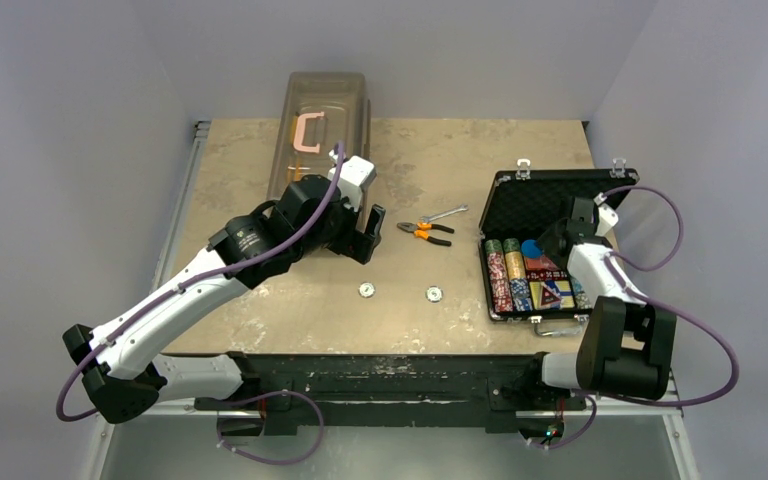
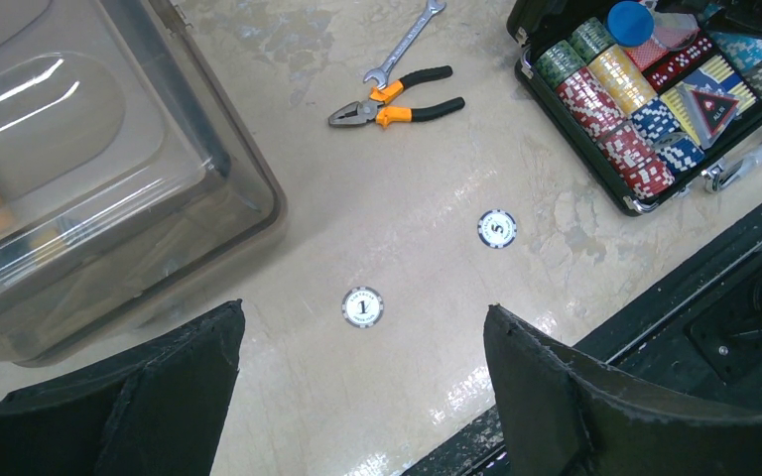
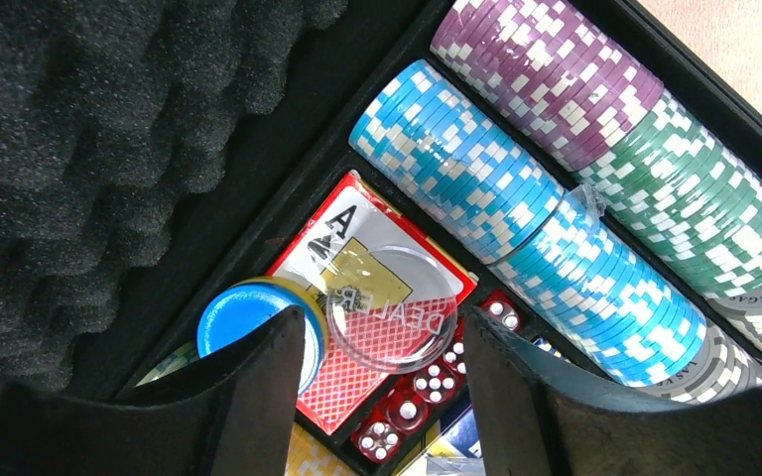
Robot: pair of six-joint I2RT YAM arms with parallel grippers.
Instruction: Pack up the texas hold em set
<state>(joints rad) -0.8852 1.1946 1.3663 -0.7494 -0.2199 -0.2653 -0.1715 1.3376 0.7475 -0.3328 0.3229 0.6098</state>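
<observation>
The black case (image 1: 532,203) lies open at the right of the table, its tray full of rows of poker chips (image 1: 508,275). My right gripper (image 3: 385,327) hangs open inside it. Just below its fingers, a clear dealer button (image 3: 392,307) rests on a red card box (image 3: 342,248), touching neither finger. A blue round button (image 3: 243,317) and red dice (image 3: 425,385) lie beside it. My left gripper (image 2: 362,332) is open above the bare table. Two loose chips lie out there, one marked 1 (image 2: 362,306) and one marked 5 (image 2: 497,228).
A large translucent brown box (image 1: 322,125) with a pink handle stands at the back, close to my left arm. Orange-handled pliers (image 1: 425,232) and a wrench (image 1: 447,213) lie mid-table. The case's foam lid (image 3: 79,149) stands just beyond my right gripper.
</observation>
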